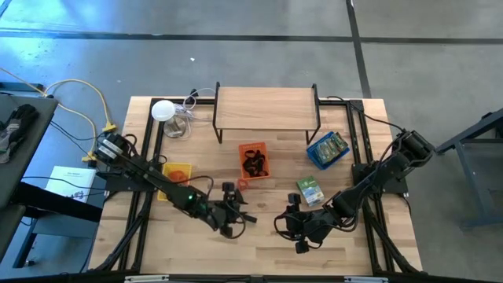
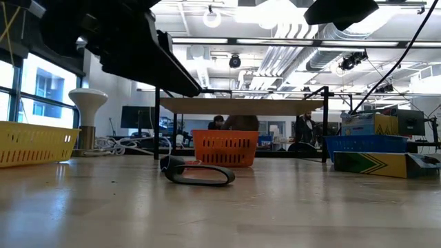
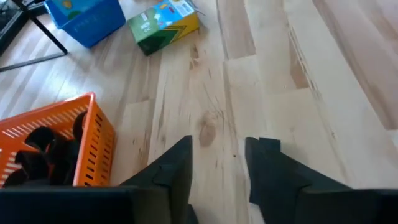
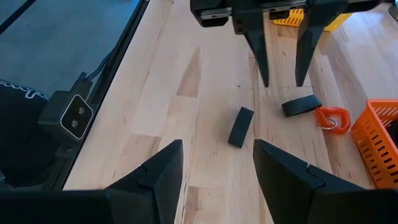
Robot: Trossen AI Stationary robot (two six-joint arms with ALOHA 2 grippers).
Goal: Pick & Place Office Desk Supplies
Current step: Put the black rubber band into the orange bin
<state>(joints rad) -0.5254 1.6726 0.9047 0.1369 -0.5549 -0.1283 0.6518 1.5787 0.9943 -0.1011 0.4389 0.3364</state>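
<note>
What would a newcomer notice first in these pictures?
Probably the two dark arms meeting over the front of the wooden table, with the left hand open just above a small black clip. Beside that clip lies a red-orange coil, and another black clip rests nearer the open right hand. Behind them stands the bright orange basket, already holding dark pieces.

dark jointed arms, black two-finger hands

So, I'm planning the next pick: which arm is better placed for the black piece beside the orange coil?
Left, probably: the left tool hangs open close to the black piece by the orange coil; the right tool, also open, sits farther back.
</note>
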